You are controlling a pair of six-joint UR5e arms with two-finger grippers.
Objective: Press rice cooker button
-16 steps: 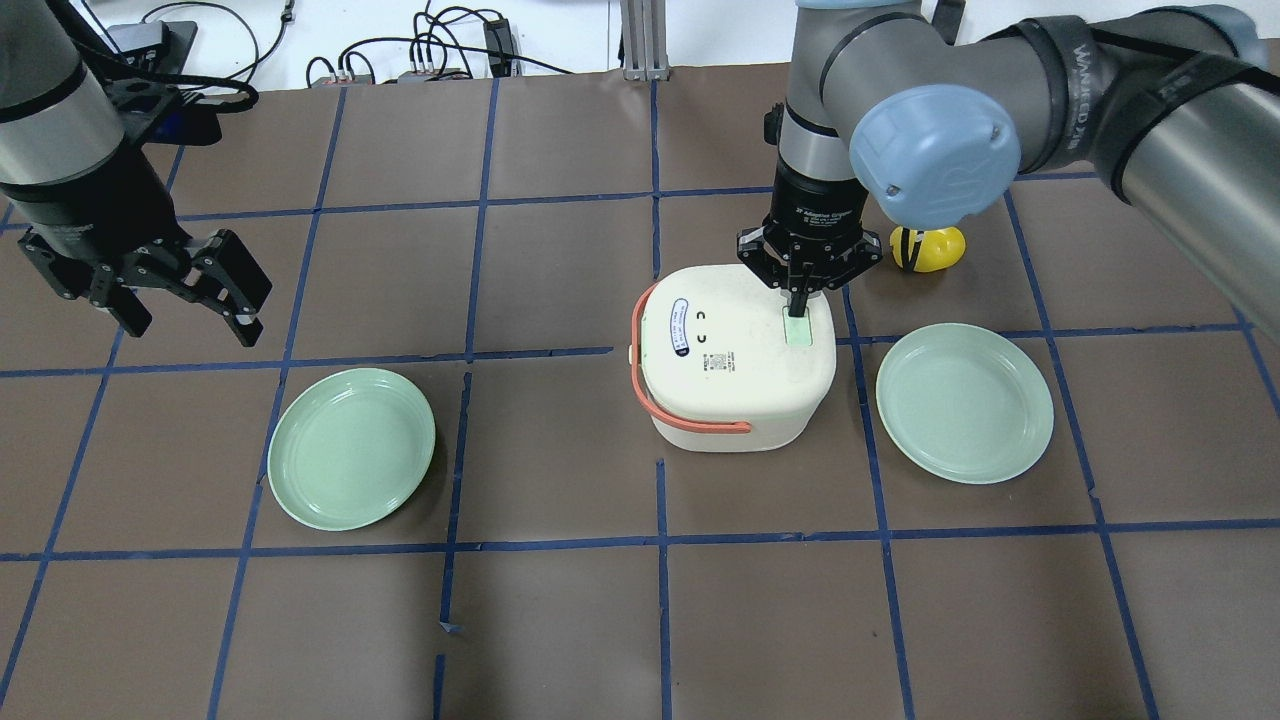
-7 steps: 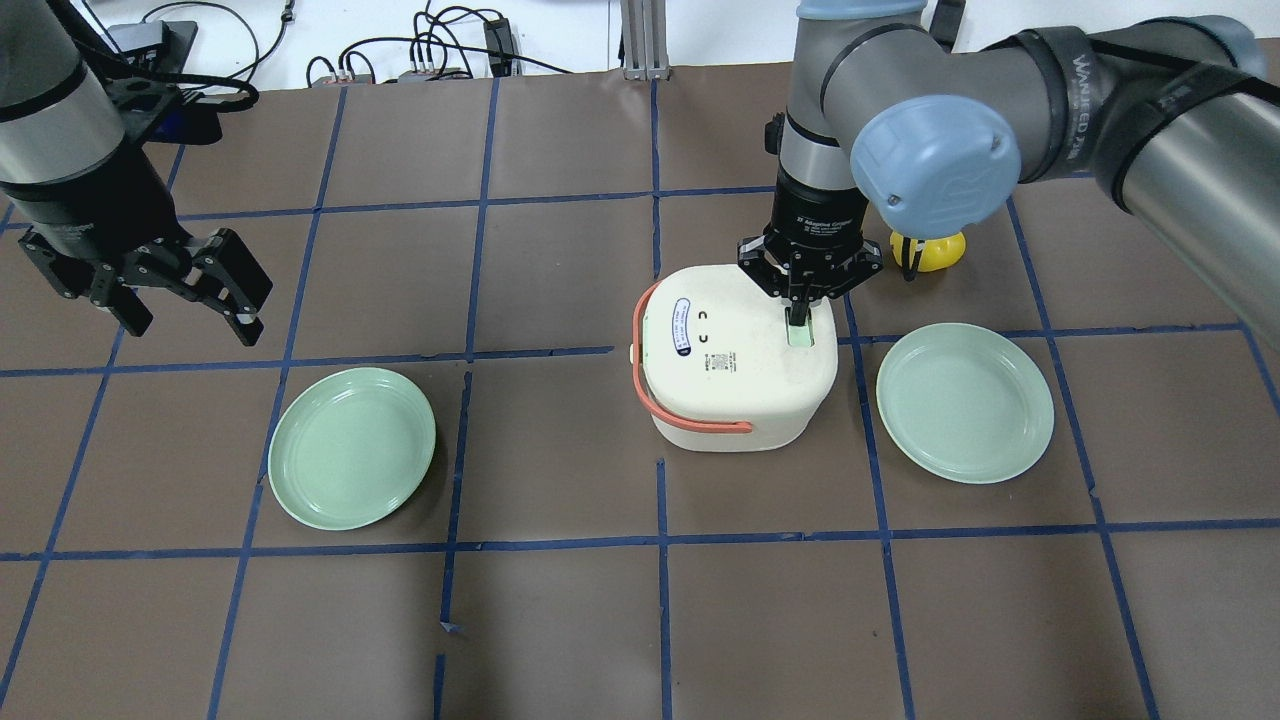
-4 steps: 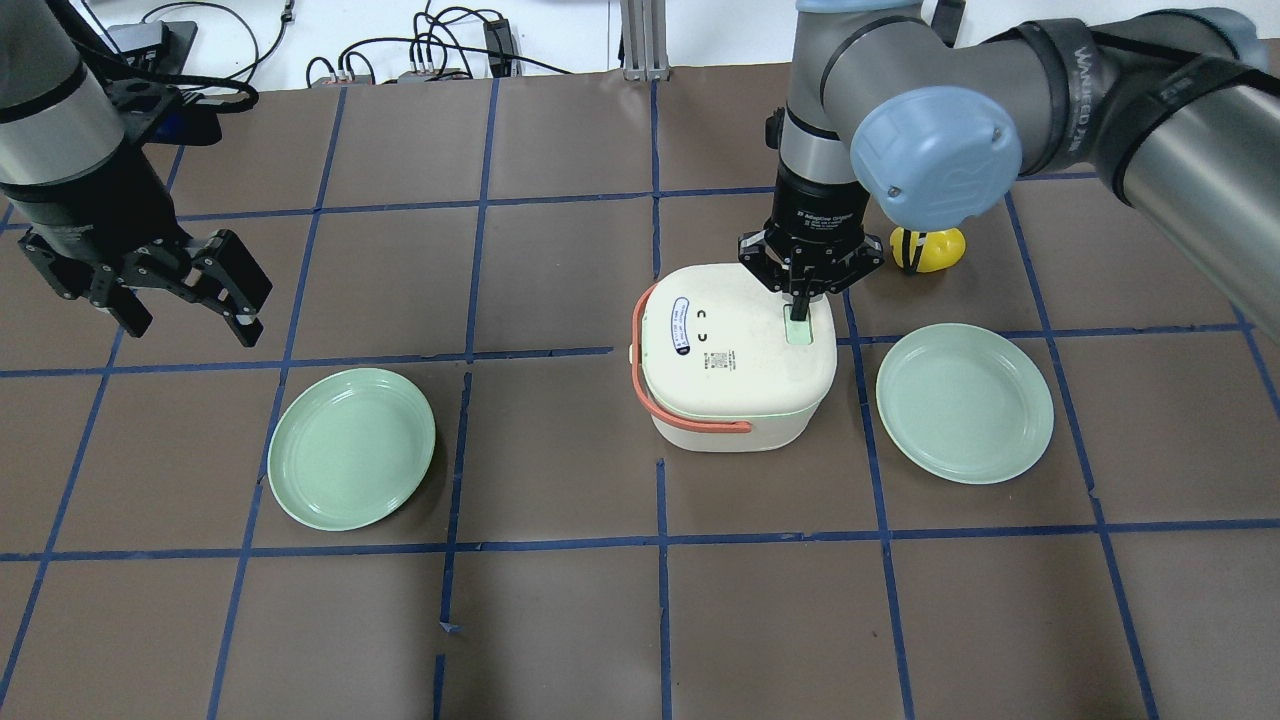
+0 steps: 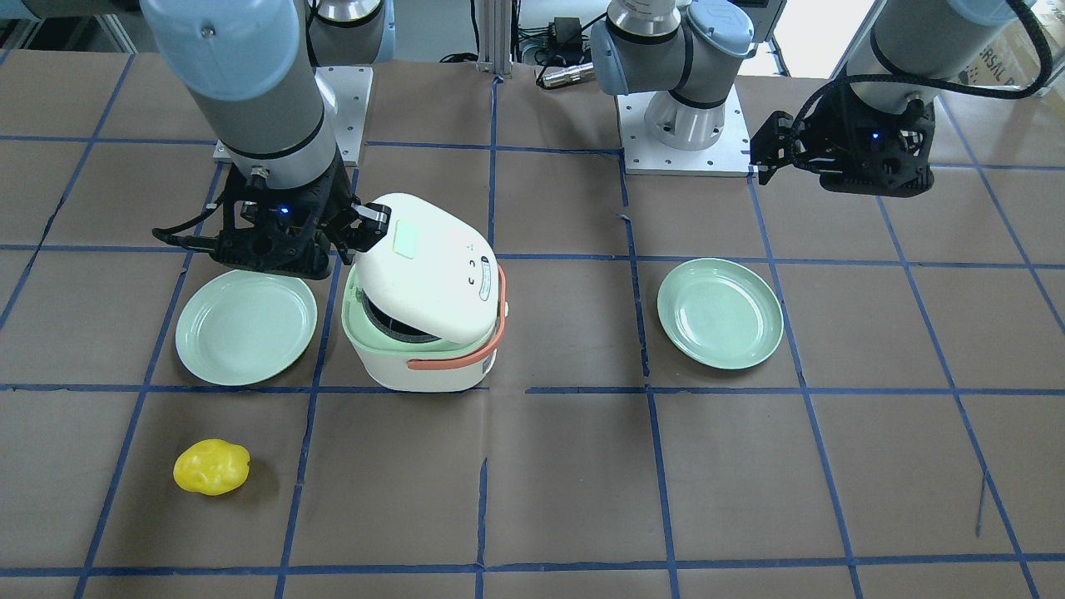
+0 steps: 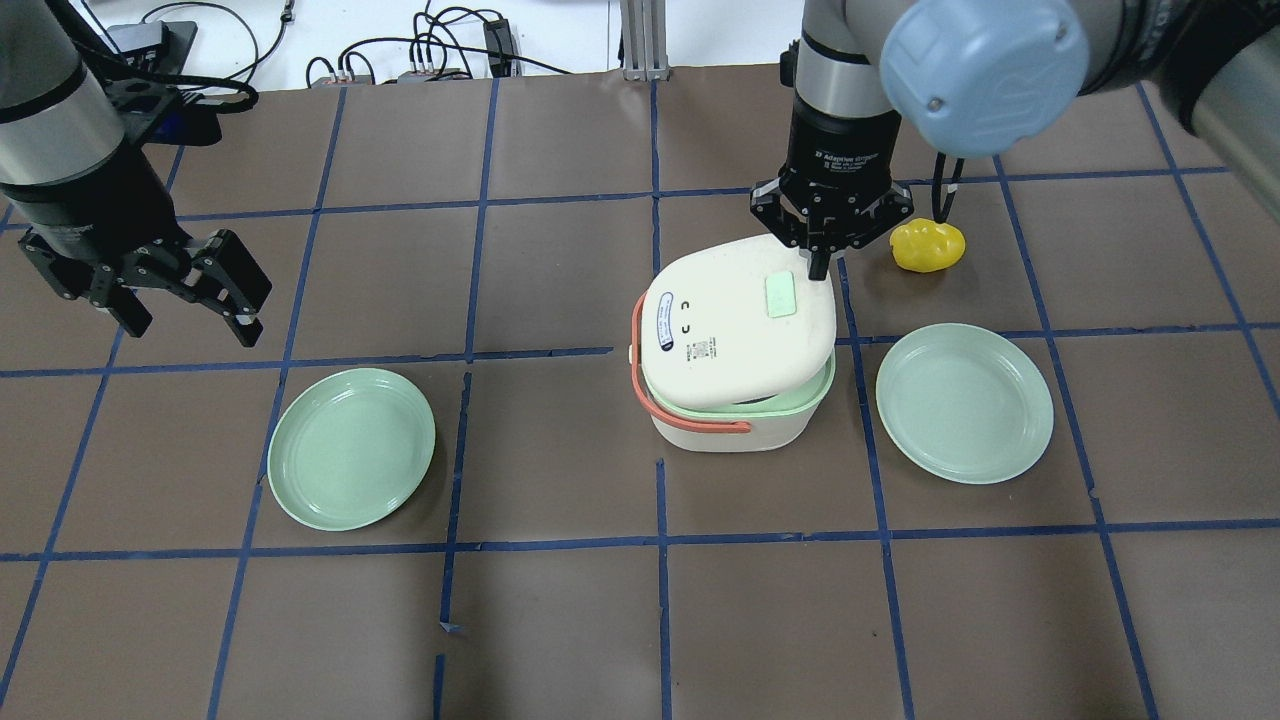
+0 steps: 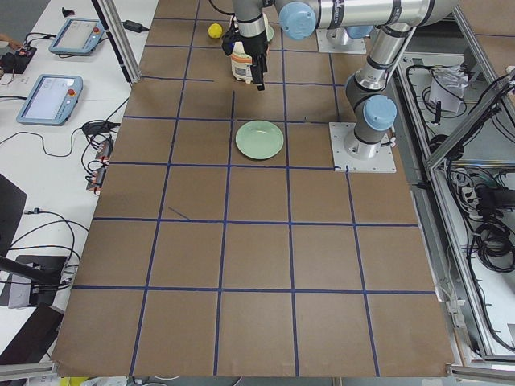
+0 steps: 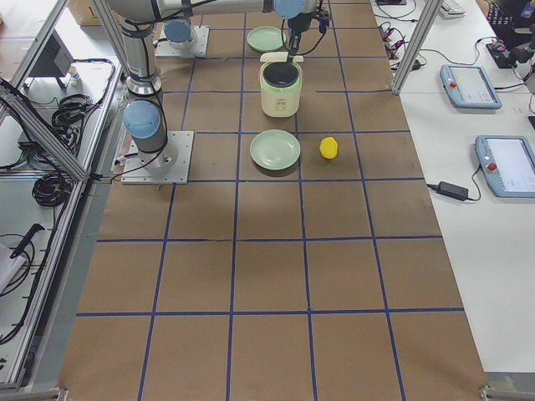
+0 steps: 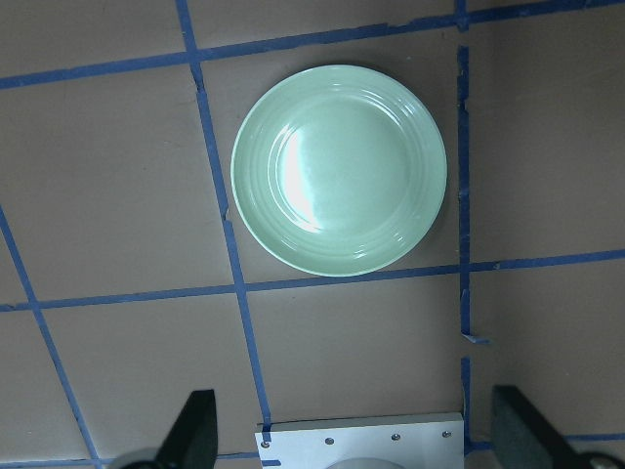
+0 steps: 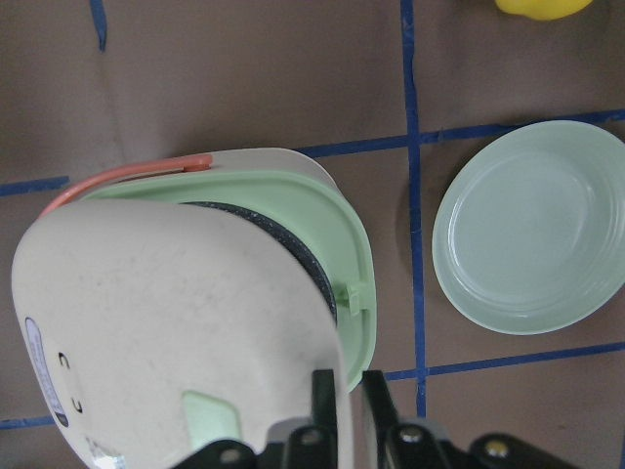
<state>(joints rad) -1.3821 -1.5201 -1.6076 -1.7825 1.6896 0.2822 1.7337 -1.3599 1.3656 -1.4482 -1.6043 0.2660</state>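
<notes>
The white rice cooker (image 5: pixel 735 400) with an orange handle stands mid-table, its lid (image 5: pixel 735 315) popped up and tilted open, showing the green rim and dark inner pot (image 9: pixel 311 271). The pale green button (image 5: pixel 779 296) sits on the lid top and also shows in the front view (image 4: pixel 409 240). My right gripper (image 5: pixel 820 265) is just starting to open and empty, fingers slightly apart, just beyond the lid's far edge and above it, not touching the button. In its wrist view, the fingertips (image 9: pixel 324 391) hang over the lid edge. My left gripper (image 5: pixel 190 318) is open and empty, far left.
A green plate (image 5: pixel 964 402) lies right of the cooker, another green plate (image 5: pixel 351 448) lies at the left, under my left gripper's wrist view (image 8: pixel 339 168). A yellow toy (image 5: pixel 928 246) sits beyond the right plate, away from my right arm.
My right gripper has lifted off the button and risen almost straight up. The cooker lid has sprung open and tilted up. The left arm has not moved.
</notes>
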